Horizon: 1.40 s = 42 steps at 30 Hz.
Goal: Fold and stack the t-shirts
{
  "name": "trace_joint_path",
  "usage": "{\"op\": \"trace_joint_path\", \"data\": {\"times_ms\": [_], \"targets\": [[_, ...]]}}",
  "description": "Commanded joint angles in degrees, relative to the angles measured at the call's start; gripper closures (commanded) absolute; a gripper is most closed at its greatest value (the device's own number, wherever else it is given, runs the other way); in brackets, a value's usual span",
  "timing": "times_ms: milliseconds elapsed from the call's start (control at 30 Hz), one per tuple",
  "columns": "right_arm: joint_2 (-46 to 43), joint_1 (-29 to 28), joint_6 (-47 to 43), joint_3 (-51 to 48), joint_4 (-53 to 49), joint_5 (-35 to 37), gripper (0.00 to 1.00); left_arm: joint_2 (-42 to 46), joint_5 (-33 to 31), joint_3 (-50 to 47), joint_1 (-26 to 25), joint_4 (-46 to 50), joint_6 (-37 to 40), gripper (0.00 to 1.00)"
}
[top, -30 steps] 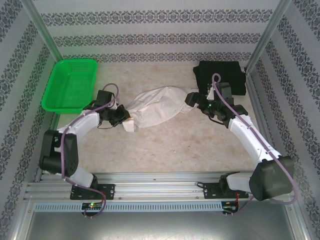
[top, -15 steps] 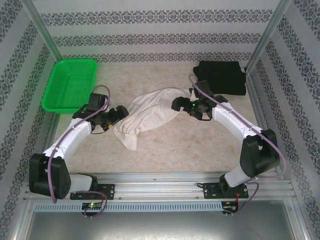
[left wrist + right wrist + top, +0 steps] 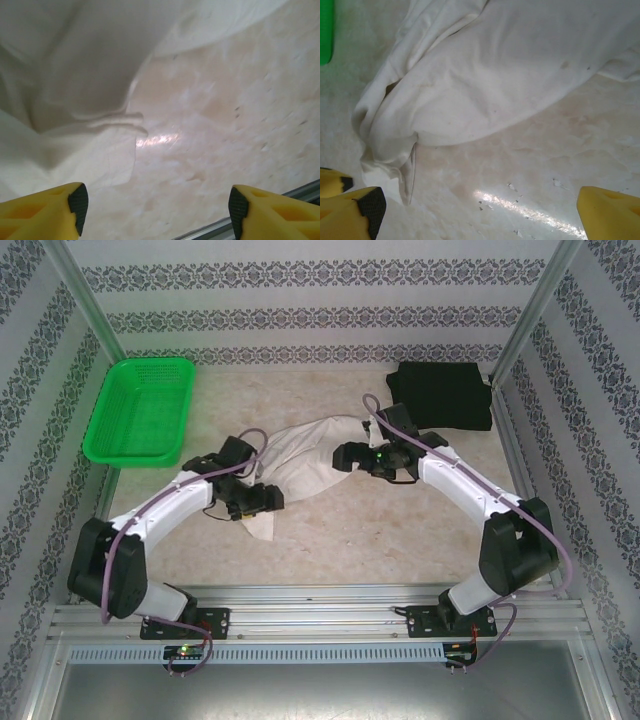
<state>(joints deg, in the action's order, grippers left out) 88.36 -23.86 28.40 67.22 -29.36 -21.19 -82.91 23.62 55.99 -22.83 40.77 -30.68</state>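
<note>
A: Top view, checked against half a second back. Left gripper (image 3: 262, 498) has dropped from the 9 o'clock end of the white shirt (image 3: 305, 452) round to its 7 o'clock corner, and the elbow has swung in with it. Right gripper (image 3: 345, 455) has barely crept and sits at the shirt's 3 o'clock end.

B: The cloth?

A: A second back it lay drawn long between the two claws. It is about as long now, heaped mid-table (image 3: 400, 530), with a tail trailing toward 7 o'clock. Black shirt (image 3: 440, 395) unmoved, folded flat at the table's 1 o'clock corner, well apart from the white one. Green basket (image 3: 142, 410) unmoved at 10 o'clock.

B: From above I cannot tell how the fingers stand.

A: The wrist cameras settle it. Left wrist: yellow fingers (image 3: 40, 207) spread wide, bare table between them. The shirt's rolled edge lies beyond, toward 10 o'clock, just beside the left-hand pad and not gripped. Right wrist: its fingers (image 3: 605, 210) likewise spread wide. The shirt is mounded beyond them from 10 to 2 o'clock, with a rumpled end just past the left-hand finger.

B: What does the top view add?

A: The black shirt's place and the reach of both arms. The right wrist adds a sliver of basket at the frame's 10 o'clock corner.
</note>
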Motion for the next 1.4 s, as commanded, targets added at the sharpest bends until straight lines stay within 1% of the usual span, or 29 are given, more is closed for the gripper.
{"op": "trace_joint_path", "data": {"times_ms": [0, 100, 200, 333, 433, 600, 800, 967, 1067, 1133, 1233, 1267, 1367], "targets": [[-1.4, -1.2, -2.7, -0.2, 0.1, -2.8, 0.02, -2.2, -3.8, 2.0, -2.4, 4.4, 4.3, 0.29], [-1.5, -1.1, -1.6, -1.5, 0.7, -2.7, 0.02, -4.5, -6.5, 4.4, -5.0, 5.1, 5.4, 0.34], [-2.2, -1.0, -1.1, -2.7, 1.5, -2.6, 0.02, -6.5, -11.8, 6.8, -6.8, 6.5, 6.3, 0.37], [-2.8, -0.9, -1.5, -3.5, 1.1, -2.6, 0.02, -7.9, -15.3, 9.1, -7.4, 7.5, 7.3, 0.43], [-3.9, -0.3, -1.5, -4.9, 1.4, -2.4, 0.02, -10.2, -18.1, 11.5, -8.5, 10.5, 9.8, 0.45], [-5.6, 1.5, -0.9, -7.3, 2.5, -3.1, 0.02, -13.0, -18.5, 13.5, -9.5, 11.2, 12.2, 0.47], [-7.0, 3.0, -0.9, -8.9, 2.8, -3.6, 0.02, -16.8, -21.6, 15.1, -11.3, 12.9, 13.2, 0.51], [-7.5, 3.9, -0.9, -9.5, 3.1, -3.9, 0.02, -19.3, -24.9, 15.6, -13.0, 14.2, 12.8, 0.58], [-7.5, 4.3, -0.7, -10.0, 3.7, -4.3, 0.02, -19.6, -26.5, 15.2, -12.9, 14.0, 12.7, 0.67], [-7.3, 4.3, -0.8, -10.1, 3.8, -4.5, 0.02, -19.7, -28.1, 16.4, -13.1, 14.7, 12.9, 0.81], [-7.2, 4.5, -0.8, -10.2, 4.2, -4.5, 0.02, -19.1, -29.5, 18.5, -13.0, 15.4, 13.1, 0.97], [-7.1, 4.5, -0.8, -10.3, 4.3, -4.5, 0.02, -18.8, -30.2, 18.8, -13.0, 15.5, 13.1, 1.0], [-6.9, 4.6, -0.7, -10.3, 4.6, -4.6, 0.02, -17.3, -31.4, 20.1, -13.1, 16.5, 12.7, 1.0]]}}
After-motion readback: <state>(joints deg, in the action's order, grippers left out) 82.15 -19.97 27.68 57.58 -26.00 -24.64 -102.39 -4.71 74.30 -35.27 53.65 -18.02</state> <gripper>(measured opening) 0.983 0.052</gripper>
